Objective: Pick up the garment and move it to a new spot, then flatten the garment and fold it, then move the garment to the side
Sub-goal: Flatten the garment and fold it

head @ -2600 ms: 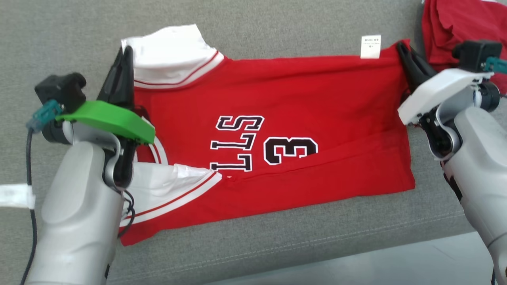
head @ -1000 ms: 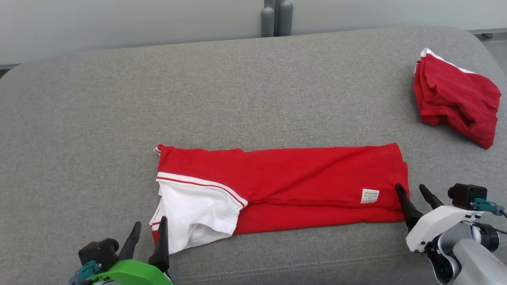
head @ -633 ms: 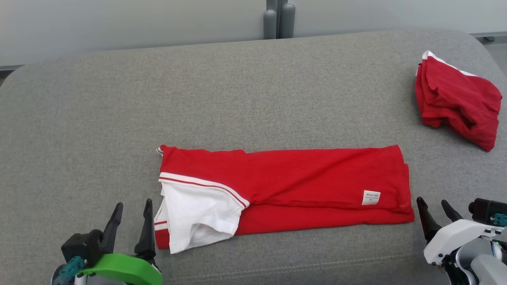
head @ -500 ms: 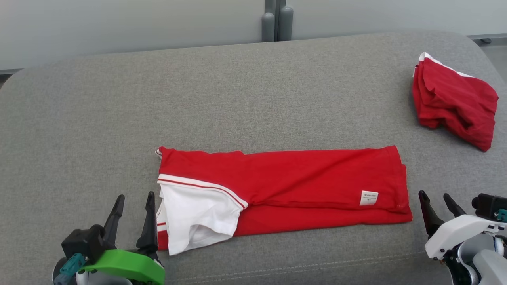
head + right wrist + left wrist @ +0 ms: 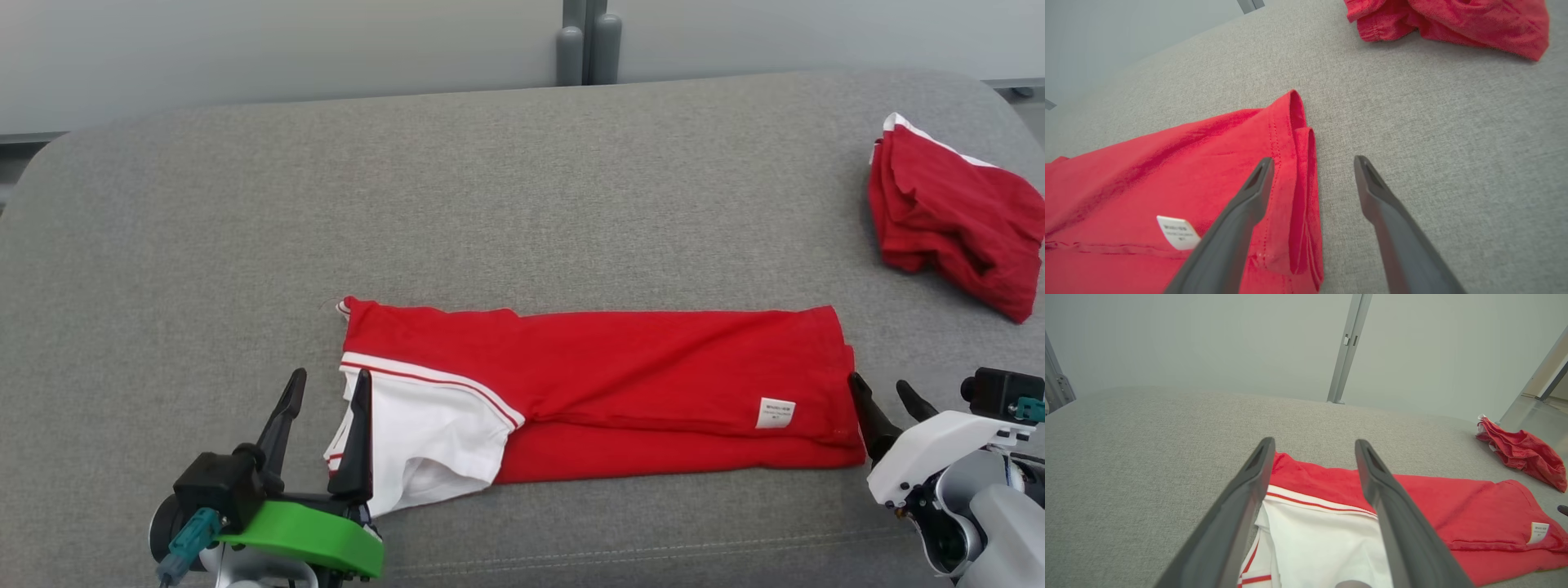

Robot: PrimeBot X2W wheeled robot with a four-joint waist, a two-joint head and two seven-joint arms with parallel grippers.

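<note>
Red garment [image 5: 637, 384], where?
Folded into a long band, flat near the couch [image 5: 408, 204] front edge.
Grippers?
Left gripper [image 5: 331, 376] open, raised, straddling the white sleeve's edge. Right gripper [image 5: 878, 381] open, straddling the hem edge, holding nothing.
Tip for the next fold?
Pinch every layer at both ends and lift evenly, or the band likely skews.

Red garment [image 5: 620, 384] with a white sleeve [image 5: 424, 437] — folded into a long flat strip, well apart from the crumpled red cloth [image 5: 955, 216].
</note>
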